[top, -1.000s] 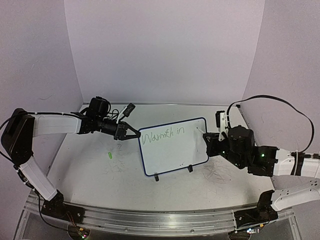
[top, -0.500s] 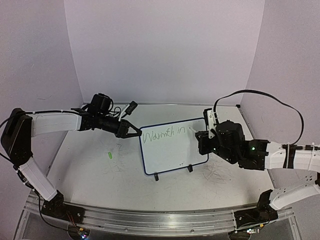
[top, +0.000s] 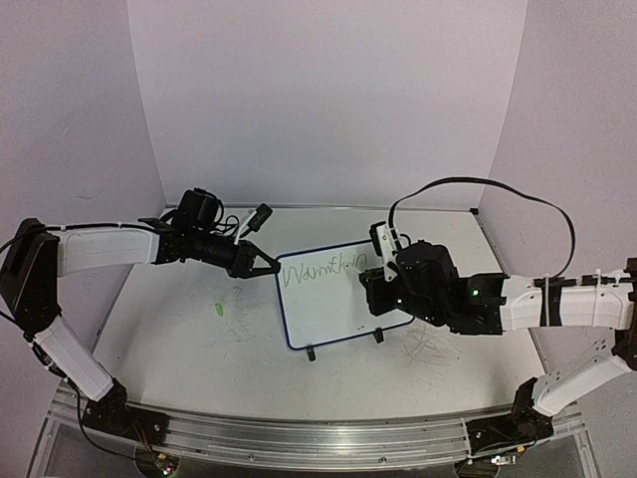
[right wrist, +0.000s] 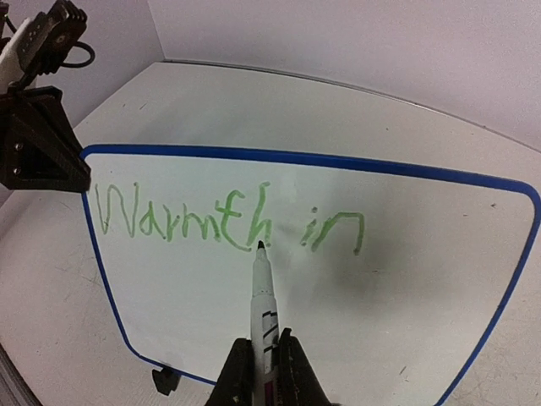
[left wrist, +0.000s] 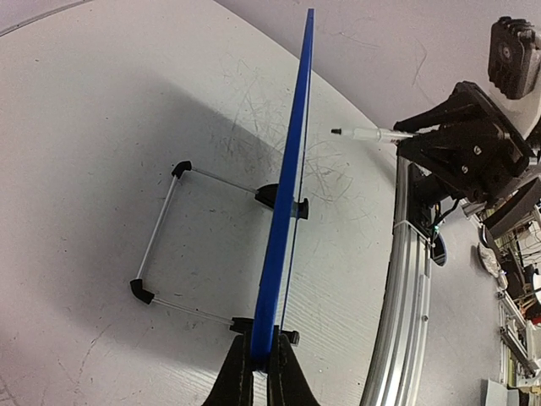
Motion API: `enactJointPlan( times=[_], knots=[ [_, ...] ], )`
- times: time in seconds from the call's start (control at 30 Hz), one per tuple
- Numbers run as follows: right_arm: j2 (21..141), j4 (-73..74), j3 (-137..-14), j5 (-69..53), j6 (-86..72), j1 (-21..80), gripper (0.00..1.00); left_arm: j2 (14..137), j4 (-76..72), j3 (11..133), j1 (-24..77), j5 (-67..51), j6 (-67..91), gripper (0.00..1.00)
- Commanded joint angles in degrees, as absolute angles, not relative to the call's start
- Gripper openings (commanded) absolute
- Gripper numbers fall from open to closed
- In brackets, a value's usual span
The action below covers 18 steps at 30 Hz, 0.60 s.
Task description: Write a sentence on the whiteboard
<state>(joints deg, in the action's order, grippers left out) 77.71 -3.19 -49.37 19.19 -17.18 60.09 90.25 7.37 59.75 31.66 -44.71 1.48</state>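
The whiteboard [top: 333, 314] stands upright on two black feet mid-table. The sentence [top: 320, 268] on it reads "Warmth in" in green on one line, clear in the right wrist view [right wrist: 228, 218]. My left gripper [top: 269, 266] is shut on the board's left blue rim [left wrist: 292, 169], with the jaws [left wrist: 260, 359] pinching the edge. My right gripper [top: 372, 283] is in front of the board's right half, shut on a white marker [right wrist: 263, 296]. The marker's tip points below the "h" of "Warmth". In the left wrist view the marker [left wrist: 368, 134] ends a short way off the board face.
A small green piece [top: 217, 309] lies on the table left of the board. A wire stand frame [left wrist: 161, 245] props the board from behind. Grey scribble marks cover the tabletop. A metal rail [top: 299, 433] runs along the near edge. Walls close in the back and sides.
My right arm has swung left across the front of the board, carrying the marker from the right edge to below "Warmth". The left gripper and board have stayed put.
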Motion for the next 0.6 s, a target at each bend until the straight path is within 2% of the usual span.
enactJointPlan(
  times=[0.0, 0.57],
  knots=[
    [80.7, -5.0, -53.6, 18.1, -18.1, 62.1, 0.00, 88.1, 5.7, 59.4, 31.7, -39.6, -0.8, 0.00],
    [84.9, -7.6, -54.5, 16.9, -19.6, 68.9, 0.00, 88.7, 5.7, 59.7, 31.7, -39.5, -0.7, 0.00]
  ],
)
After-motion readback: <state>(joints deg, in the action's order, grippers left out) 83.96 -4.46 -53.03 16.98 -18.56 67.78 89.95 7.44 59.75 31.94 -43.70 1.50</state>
